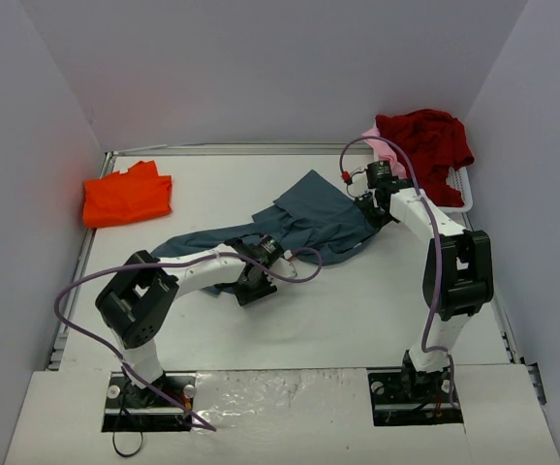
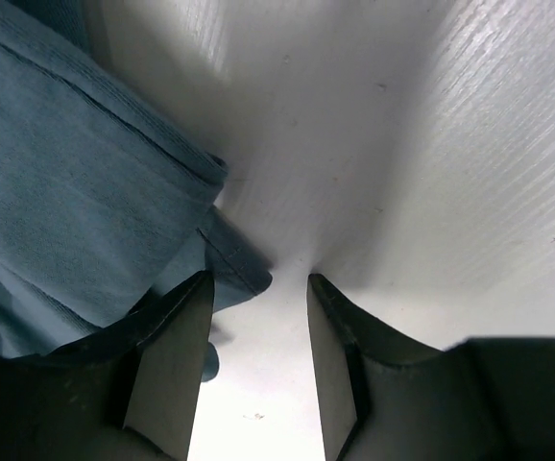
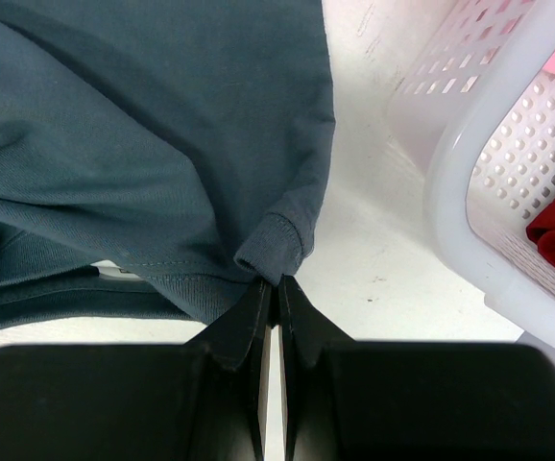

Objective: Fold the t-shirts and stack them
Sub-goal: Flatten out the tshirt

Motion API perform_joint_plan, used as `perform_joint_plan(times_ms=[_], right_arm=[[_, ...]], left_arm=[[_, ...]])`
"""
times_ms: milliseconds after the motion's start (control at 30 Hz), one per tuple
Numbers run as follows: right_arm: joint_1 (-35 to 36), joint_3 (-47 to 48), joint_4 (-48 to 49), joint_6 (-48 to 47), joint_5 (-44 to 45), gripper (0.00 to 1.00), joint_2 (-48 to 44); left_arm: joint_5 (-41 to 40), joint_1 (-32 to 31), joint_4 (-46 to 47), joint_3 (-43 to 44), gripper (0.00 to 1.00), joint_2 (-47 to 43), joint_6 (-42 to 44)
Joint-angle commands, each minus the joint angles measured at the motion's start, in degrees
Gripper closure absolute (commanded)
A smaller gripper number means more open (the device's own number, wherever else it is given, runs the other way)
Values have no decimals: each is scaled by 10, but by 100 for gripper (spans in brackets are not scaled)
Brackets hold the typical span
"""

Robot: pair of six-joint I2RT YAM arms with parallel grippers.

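Near edge of the counter [image 1: 357, 320]: carries both arm bases [image 1: 144, 392] side by side, a purple cable [image 1: 67, 291] looping off the left one; just beyond, toward mid-counter: left claw [image 2: 258, 280], low over the white surface and released, fingers [image 2: 172, 365] apart with bare counter showing in the gap; against the tip of the finger on the left of the wrist view: a folded hem of the slate blue-grey t-shirt [image 1: 314, 218], bunched and rumpled on that side, not clamped between the two fingers.

Farther in: same shirt, sprawled crookedly across the middle of the counter; runs as a narrow rumpled band from the left claw to a wider, flatter panel right of centre, one corner pointing at the far wall; at its right edge: right claw [image 3: 273, 281], clenched, tips pressed together right at a stitched cuff or hem corner; seems to pinch a little of that cloth, though the wrist view hides how much goes in between the tips.

About level with that, far left and well apart from everything else: bright orange t-shirt [image 1: 125, 199], folded into a rough rectangle, flat on the counter near the left wall.

Farthest, in the right corner, just beside the right claw: white plastic basket [image 3: 450, 202], perforated walls and a thick rim; holds the dark red t-shirt [image 1: 425, 140] heaped over its top, and the pale pink t-shirt [image 1: 370, 133] peeking out at the left under the red.
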Motion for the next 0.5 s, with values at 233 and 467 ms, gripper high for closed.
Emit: perform_joint_plan(times_ms=[233, 467], right_arm=[[4, -7, -3, 5, 11, 100, 5], [4, -10, -2, 5, 12, 100, 3]], left_arm=[[-32, -3, 14, 26, 74, 33, -10], [-39, 3, 22, 30, 81, 47, -6]])
